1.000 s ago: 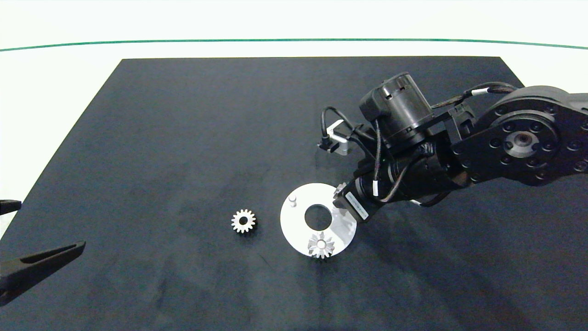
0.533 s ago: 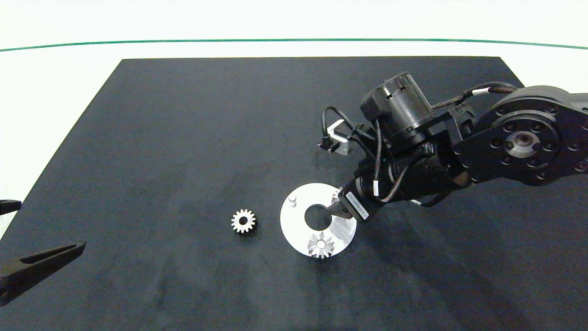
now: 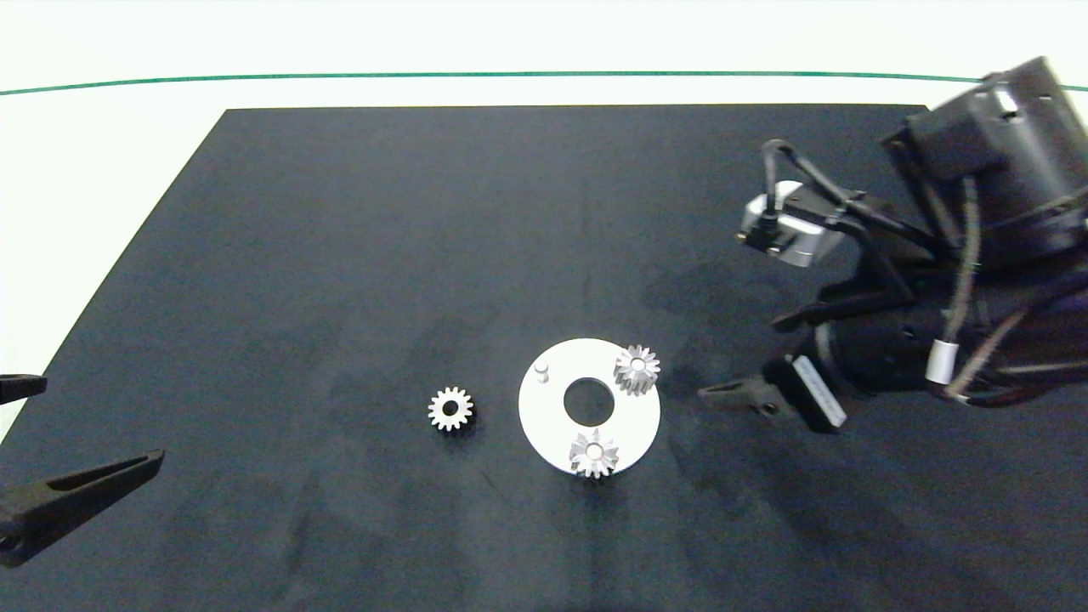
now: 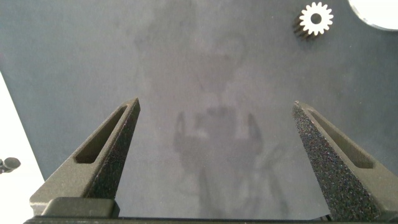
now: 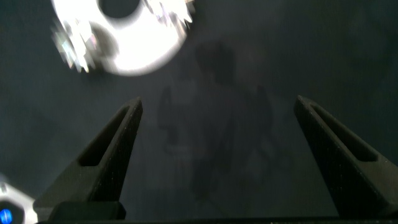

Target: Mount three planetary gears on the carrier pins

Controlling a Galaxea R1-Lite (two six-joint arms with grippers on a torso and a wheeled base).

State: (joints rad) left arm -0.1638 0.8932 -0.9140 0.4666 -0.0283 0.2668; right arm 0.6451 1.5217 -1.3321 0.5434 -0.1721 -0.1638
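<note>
Planetary gears (image 3: 637, 369) on two carrier pins (image 3: 542, 371), third gear (image 3: 450, 409) loose beside disc (image 3: 548, 425), right hand (image 3: 748, 361) released nearby, left hand (image 3: 51, 442) released at mat edge

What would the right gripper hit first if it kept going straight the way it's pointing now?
Probably the white disc, near the gear on its far-right pin. The open right gripper points left toward it over bare mat; its height is unclear, so it might pass above.

A matte black rectangular mat (image 3: 357, 255) covers most of the plain white worktop (image 3: 102, 153). A thin green line (image 3: 544, 74) crosses the worktop beyond the mat's far edge. Lighting is even.
</note>
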